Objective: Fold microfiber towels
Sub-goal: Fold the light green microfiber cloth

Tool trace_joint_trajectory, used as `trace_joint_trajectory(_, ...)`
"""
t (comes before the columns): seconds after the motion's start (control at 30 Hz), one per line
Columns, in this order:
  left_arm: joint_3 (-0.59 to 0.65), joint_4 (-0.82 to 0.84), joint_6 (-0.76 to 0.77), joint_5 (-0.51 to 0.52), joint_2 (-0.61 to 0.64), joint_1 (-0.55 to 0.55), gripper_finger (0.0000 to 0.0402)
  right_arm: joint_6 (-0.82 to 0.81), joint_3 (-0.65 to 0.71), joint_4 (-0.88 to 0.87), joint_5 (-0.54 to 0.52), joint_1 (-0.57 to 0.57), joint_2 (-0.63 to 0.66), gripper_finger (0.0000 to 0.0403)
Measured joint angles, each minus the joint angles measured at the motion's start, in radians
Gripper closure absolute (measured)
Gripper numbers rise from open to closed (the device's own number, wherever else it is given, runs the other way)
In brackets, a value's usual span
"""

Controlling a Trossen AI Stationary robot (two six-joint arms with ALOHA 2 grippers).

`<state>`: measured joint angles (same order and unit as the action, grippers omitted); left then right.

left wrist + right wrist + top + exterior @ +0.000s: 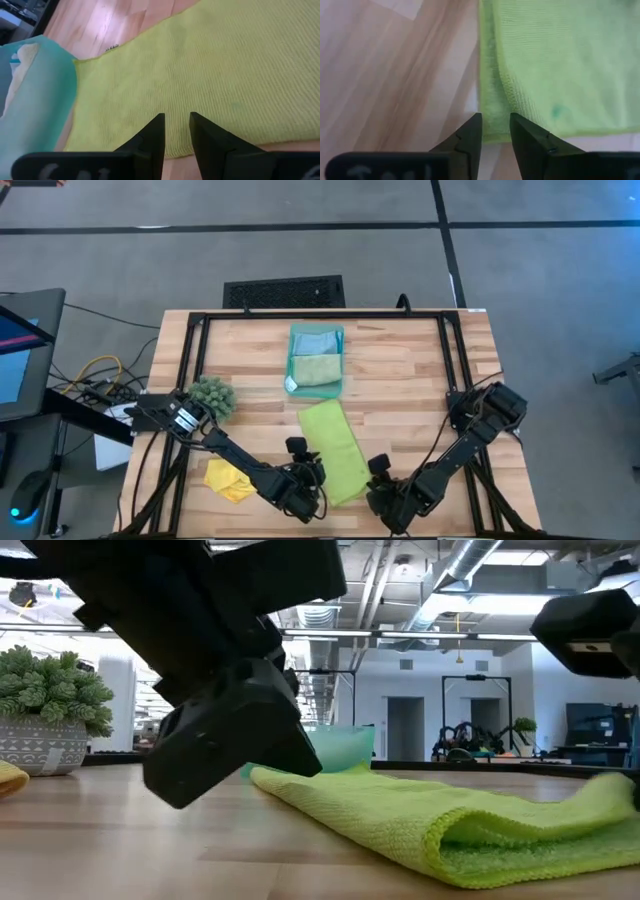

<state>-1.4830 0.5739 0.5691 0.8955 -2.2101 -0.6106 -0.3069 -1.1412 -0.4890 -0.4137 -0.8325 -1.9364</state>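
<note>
The left gripper point(176, 131) and right gripper point(495, 131), both slightly parted and empty, hover at the near end of the lime green towel point(333, 449) lying mid-table, a light, limp cloth best pinched at its corners.

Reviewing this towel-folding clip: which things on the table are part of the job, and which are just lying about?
Part of the job:
lime green towel, folded once, between both grippers
yellow towel, crumpled
light blue towel and pale sage towel, in the tray
left gripper
right gripper

Lying about:
teal tray
fuzzy green plant
</note>
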Motion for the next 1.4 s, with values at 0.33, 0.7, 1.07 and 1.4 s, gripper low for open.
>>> trace_joint_trajectory(0.33,0.0,-0.01,-0.015,0.0,0.0,0.0,0.0319,-0.004,0.0,-0.001,-0.034,-0.003,0.004,0.0293)
trace_joint_trajectory(0.7,0.0,-0.012,-0.015,-0.001,0.0,-0.001,0.0319,-0.007,-0.039,-0.037,0.007,-0.027,0.007,0.0294)
trace_joint_trajectory(1.07,0.0,-0.012,-0.015,-0.002,0.0,-0.001,0.0319,-0.016,-0.028,-0.041,-0.03,0.01,0.0,0.0294)
trace_joint_trajectory(1.4,0.0,-0.012,-0.014,-0.002,0.0,-0.001,0.0319,-0.016,0.015,-0.003,-0.008,0.035,-0.001,0.0316)
